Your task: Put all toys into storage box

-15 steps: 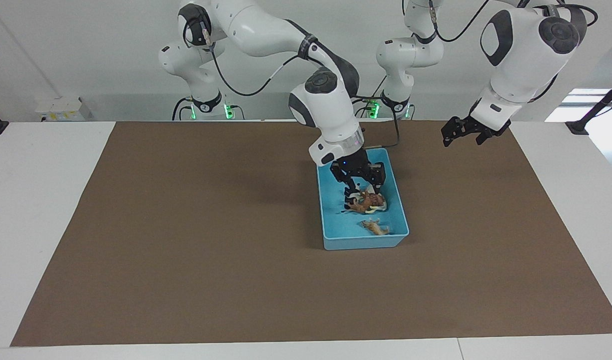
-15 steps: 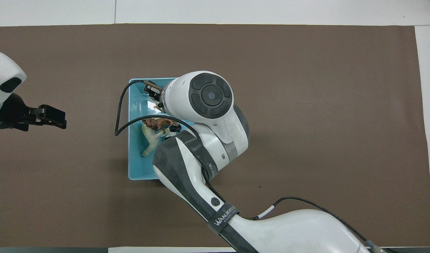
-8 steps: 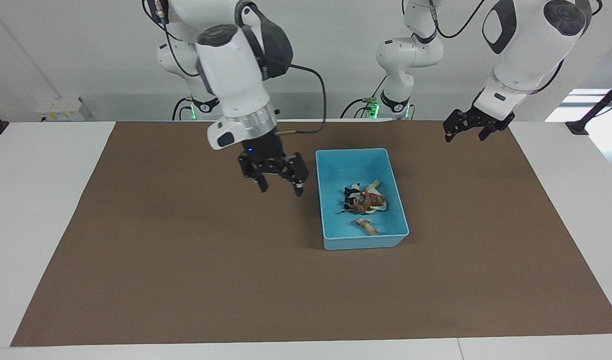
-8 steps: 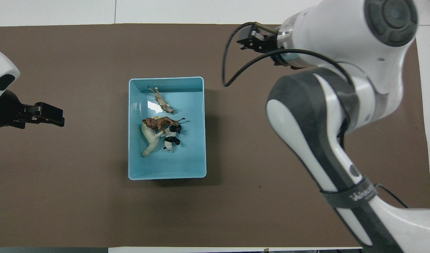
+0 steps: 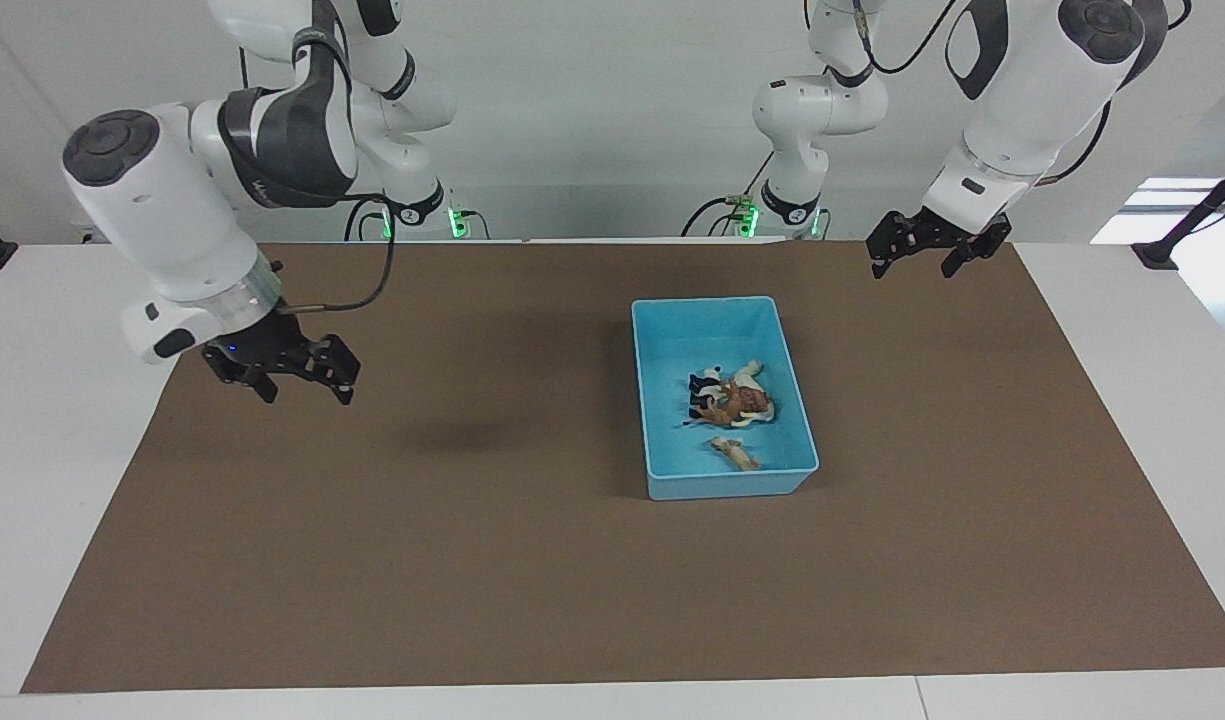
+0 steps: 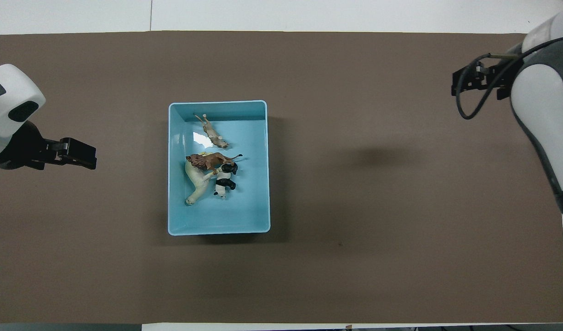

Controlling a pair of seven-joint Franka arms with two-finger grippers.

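Observation:
The light blue storage box [image 5: 712,302] sits on the brown mat, also in the overhead view [image 6: 217,103]. All the toys lie inside it. The cream-white horse [image 6: 195,184], the reddish-brown lion [image 6: 210,160] and the black-and-white panda [image 6: 224,178] lie together in the middle. The spotted cat [image 6: 211,131] lies apart from them, farther from the robots. In the facing view I see the lion [image 5: 740,402], panda [image 5: 705,384] and cat [image 5: 737,455]. My right gripper [image 5: 307,392] [image 6: 476,89] is open, empty, raised over the mat at the right arm's end. My left gripper [image 5: 912,268] [image 6: 90,158] is open, empty, over the mat's left-arm end.
The brown mat [image 5: 472,560] covers most of the white table [image 5: 52,400]. Nothing else stands on the mat around the box.
My right gripper has lifted out of the box, empty, and swung away to the right arm's end of the table. The lion and panda stay in the box. The left gripper shifted slightly.

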